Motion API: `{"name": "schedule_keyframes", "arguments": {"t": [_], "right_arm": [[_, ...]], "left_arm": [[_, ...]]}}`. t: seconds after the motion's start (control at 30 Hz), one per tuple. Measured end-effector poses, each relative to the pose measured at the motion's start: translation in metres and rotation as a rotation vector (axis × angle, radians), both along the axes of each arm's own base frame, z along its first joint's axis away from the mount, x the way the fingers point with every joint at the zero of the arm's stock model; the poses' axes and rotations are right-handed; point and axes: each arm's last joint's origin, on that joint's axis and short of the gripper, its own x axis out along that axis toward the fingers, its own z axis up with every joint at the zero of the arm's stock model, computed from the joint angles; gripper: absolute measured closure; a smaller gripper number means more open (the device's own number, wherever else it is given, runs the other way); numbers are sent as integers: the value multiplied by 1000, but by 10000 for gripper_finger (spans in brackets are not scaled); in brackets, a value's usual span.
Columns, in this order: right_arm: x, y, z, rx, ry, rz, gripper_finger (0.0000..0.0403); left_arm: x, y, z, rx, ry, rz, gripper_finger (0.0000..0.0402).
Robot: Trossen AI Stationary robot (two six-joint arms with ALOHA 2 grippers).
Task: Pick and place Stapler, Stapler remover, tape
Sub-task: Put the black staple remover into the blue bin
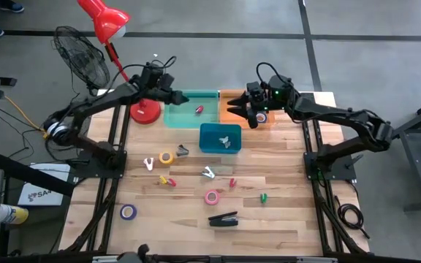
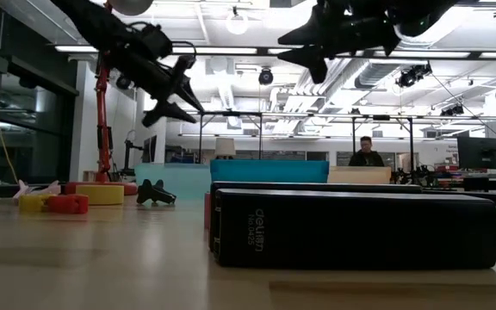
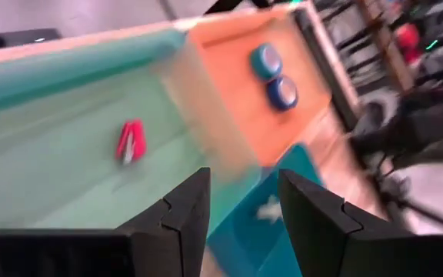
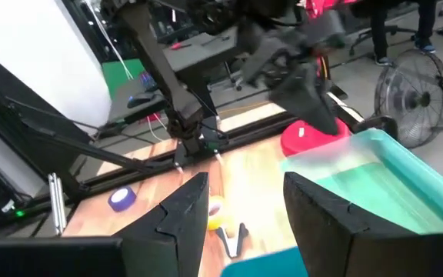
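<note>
The black stapler (image 1: pixel 224 218) lies flat near the table's front edge and fills the foreground of the low view (image 2: pixel 351 228). A yellow tape roll (image 1: pixel 166 157), a pink one (image 1: pixel 212 196) and a purple one (image 1: pixel 128 212) lie flat on the table. Two blue rolls (image 3: pixel 281 91) lie in the orange tray (image 1: pixel 229 98). A red stapler remover (image 3: pixel 130 141) lies in the green tray (image 1: pixel 192 115); others (image 1: pixel 208 173) lie on the table. My left gripper (image 3: pixel 241 208) is open and empty above the green tray. My right gripper (image 4: pixel 244 208) is open and empty above the orange tray.
A teal box (image 1: pixel 220 138) holding a white item stands in front of the trays. A red desk lamp (image 1: pixel 145 111) and a black fan (image 1: pixel 81 52) stand at the far left. Small clips (image 1: pixel 263 197) lie scattered mid-table. A person (image 2: pixel 366 153) shows in the room behind.
</note>
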Motion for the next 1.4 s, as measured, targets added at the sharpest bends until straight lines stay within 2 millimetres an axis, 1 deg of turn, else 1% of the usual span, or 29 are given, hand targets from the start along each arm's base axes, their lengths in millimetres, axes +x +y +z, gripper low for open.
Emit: {"name": "schedule_keyframes", "arguments": {"t": [0.13,0.4,0.5,0.63,0.77,0.97,1.1,1.2,1.4], "right_arm": [[-10,1,3,-25,37,-13,243],[-23,5,5,-58,121,-82,243],[-27,7,5,-60,150,-107,243],[-29,8,4,-67,180,-119,243],[-29,8,3,-63,189,-119,243],[-29,8,3,-63,189,-119,243],[-30,8,1,-51,212,-120,243],[-31,9,-3,-33,245,-116,243],[-34,10,-9,1,307,-110,243]], "left_arm": [[-5,-23,11,73,78,-63,250],[-5,-65,19,163,219,-182,250],[0,-81,17,211,267,-300,250],[7,-102,9,289,342,-505,250],[12,-118,2,387,419,-668,250],[26,-133,-5,583,512,-778,249],[36,-138,-11,625,531,-806,242],[42,-141,-19,628,567,-816,217],[53,-140,-38,619,635,-855,150]]}}
